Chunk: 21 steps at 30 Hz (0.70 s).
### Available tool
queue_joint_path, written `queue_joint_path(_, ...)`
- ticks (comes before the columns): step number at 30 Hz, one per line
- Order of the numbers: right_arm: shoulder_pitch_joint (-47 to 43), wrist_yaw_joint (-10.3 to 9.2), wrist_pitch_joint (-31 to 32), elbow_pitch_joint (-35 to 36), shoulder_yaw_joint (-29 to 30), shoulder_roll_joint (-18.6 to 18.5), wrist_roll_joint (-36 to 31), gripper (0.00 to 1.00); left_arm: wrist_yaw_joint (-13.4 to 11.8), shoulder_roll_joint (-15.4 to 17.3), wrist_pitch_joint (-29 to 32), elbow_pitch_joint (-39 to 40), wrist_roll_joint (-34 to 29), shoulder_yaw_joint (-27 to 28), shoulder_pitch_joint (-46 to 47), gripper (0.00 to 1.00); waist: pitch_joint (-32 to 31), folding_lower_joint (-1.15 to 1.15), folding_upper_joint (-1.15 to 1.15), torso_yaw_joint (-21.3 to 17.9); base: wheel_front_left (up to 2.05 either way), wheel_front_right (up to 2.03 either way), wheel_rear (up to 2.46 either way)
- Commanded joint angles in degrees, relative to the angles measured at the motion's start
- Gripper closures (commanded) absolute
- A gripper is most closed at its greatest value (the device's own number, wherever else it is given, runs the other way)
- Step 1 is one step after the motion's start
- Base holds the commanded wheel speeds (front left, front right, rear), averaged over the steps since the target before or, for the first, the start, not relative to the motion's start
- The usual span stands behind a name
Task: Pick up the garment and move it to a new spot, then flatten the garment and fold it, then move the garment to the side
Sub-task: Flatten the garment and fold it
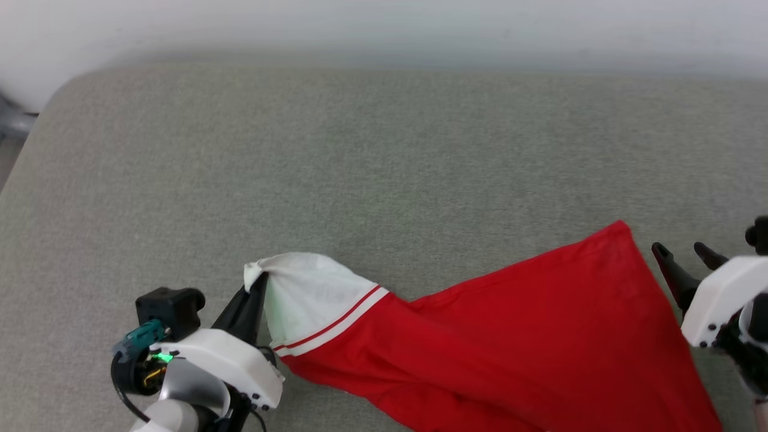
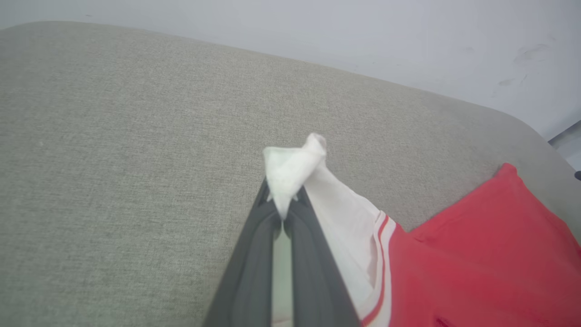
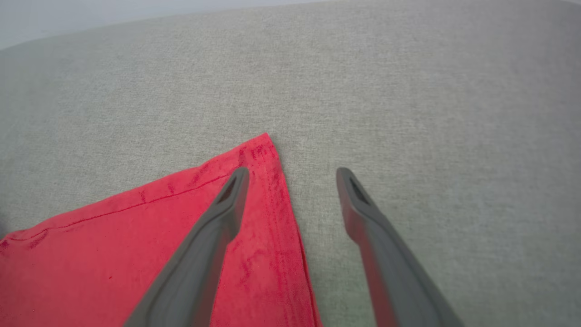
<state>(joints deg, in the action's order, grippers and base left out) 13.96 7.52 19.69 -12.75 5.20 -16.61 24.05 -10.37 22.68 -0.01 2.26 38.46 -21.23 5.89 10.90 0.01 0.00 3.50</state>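
The garment [image 1: 510,336] is a red shirt with a white sleeve and red-white striped trim, spread over the grey cushion toward the lower right. My left gripper [image 1: 259,282] is shut on the tip of the white sleeve [image 2: 290,175], holding it slightly raised. At the right edge, my right gripper [image 1: 684,255] stands open just beside the garment's red corner [image 3: 261,147]. In the right wrist view its left finger [image 3: 229,204] lies over the red cloth and the other over bare cushion, with nothing gripped between them.
The grey fabric cushion [image 1: 360,150] stretches wide behind and to the left of the garment. A pale wall [image 1: 384,24] runs along its far edge. The cushion's rounded corner [image 1: 54,96] is at the upper left.
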Motion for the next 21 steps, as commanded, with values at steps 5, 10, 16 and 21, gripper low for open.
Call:
queue_joint_path(5, 9.4, -0.06, 18.8, -3.6, -4.7, -6.0, 3.3, 0.00, 1.6, -1.5, -0.8, -0.7, -1.1, -1.7, 4.6, 1.00, 4.5, -0.01, 0.00, 4.2, 0.00, 0.00, 0.00)
queue_joint_path(10, 13.8, -0.06, 27.0, -5.1, -8.1, -8.4, 4.3, 0.00, 2.7, -2.5, -1.3, -1.5, -1.6, -2.7, 7.5, 1.00, 7.3, -0.01, 0.00, 6.1, 0.00, 0.00, 0.00)
queue_joint_path(16, 13.7, -0.04, 30.0, -9.0, -13.8, -8.5, 6.0, 0.00, 3.2, -3.4, -2.3, -2.8, -1.8, -3.3, 9.1, 1.00, 9.5, -0.01, 0.00, 6.5, 0.00, 0.00, 0.00)
queue_joint_path(21, 10.3, 0.03, 33.4, -12.3, -16.9, -8.2, 9.3, 0.50, 3.2, -3.9, -2.8, -3.6, -1.4, -3.3, 9.1, 1.00, 9.7, -0.01, 0.00, 6.4, 0.00, 0.00, 0.00)
